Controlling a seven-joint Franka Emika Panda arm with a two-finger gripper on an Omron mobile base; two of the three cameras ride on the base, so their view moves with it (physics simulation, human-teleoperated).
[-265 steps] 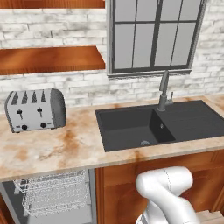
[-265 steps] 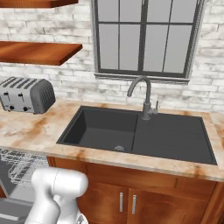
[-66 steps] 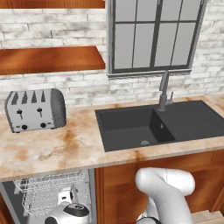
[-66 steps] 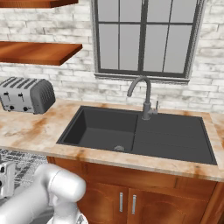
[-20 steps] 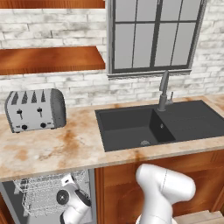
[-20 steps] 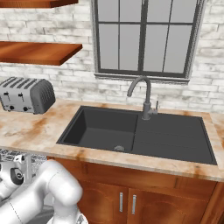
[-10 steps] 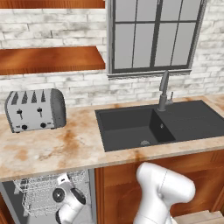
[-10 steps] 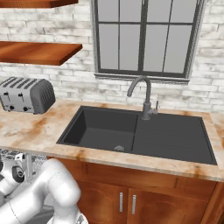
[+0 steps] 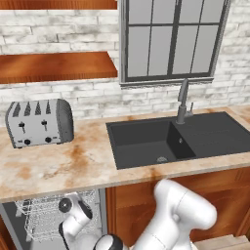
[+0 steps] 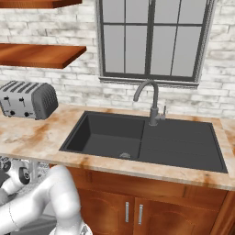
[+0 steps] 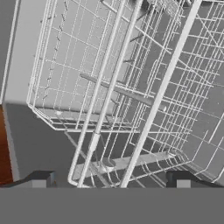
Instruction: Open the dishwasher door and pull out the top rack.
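Rack (image 9: 49, 219) sits under the marbled surface (image 9: 58, 166), in the open dishwasher bay at the left, below the toaster (image 9: 39, 123). It's a white wire basket and from the left base view the arm's wrist is right in front of it, reaching low into the bay. From the right base view you get a bit of the rack (image 10: 39, 172) peeking out below the surface edge at far left, with the arm's white links crossing in front. Hand view is basically looking straight into the wire grid (image 11: 131, 87), tilted hard, with long rails running diagonally across the frame and a grey bay wall on the left side. End effector (image 11: 109, 180) is spread wide, one dark fingertip (image 11: 41, 178) low on the left and the other low on the right, with wire rails of the rack running down between them. Nothing gripped as far as I can see, and I can't tell if the tips actually touch any wire. Dark sink (image 9: 180, 139) with its faucet (image 9: 183, 100) is off to the right on the surface, under the window (image 9: 171, 39), well apart from the action. Wooden shelf (image 9: 53, 66) hangs on the brick wall above the toaster.
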